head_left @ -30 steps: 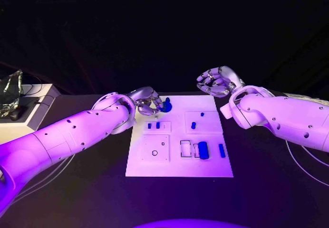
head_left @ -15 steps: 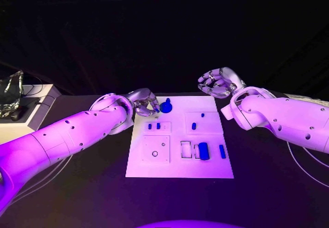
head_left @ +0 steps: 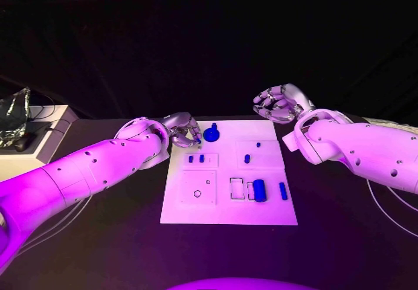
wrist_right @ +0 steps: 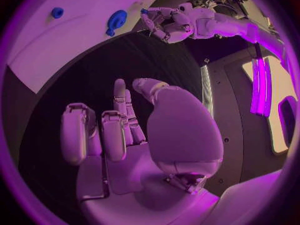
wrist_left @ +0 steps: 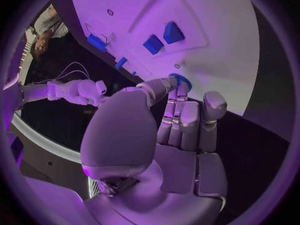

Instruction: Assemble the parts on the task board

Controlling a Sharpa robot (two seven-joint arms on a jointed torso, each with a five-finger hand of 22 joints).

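Black tabletop (head_left: 104,241) all around, and the white task board (head_left: 228,211) sits square in the middle of it, long side running away from the robot. Over at the board's far left corner, the left hand (head_left: 181,129) has its fingertips (wrist_left: 177,85) drawn together around a small blue part (head_left: 212,134), which it holds at the board's far edge; in the left wrist view that blue part (wrist_left: 179,80) peeks out right at the tips, thumb on one side and fingers on the other, so it reads as a pinch. The right hand (head_left: 280,104) hangs above the table just off the board's far right corner, touching nothing, its fingers (wrist_right: 119,122) curled in toward the palm with nothing in them. On the board itself, two small blue parts (head_left: 196,159) stand side by side in the left middle field, two blue parts stand in the right middle field, and nearer the robot a thick blue cylinder (head_left: 258,191) lies beside a slim blue bar (head_left: 283,191). A white box (head_left: 26,142) sits at the table's far left.
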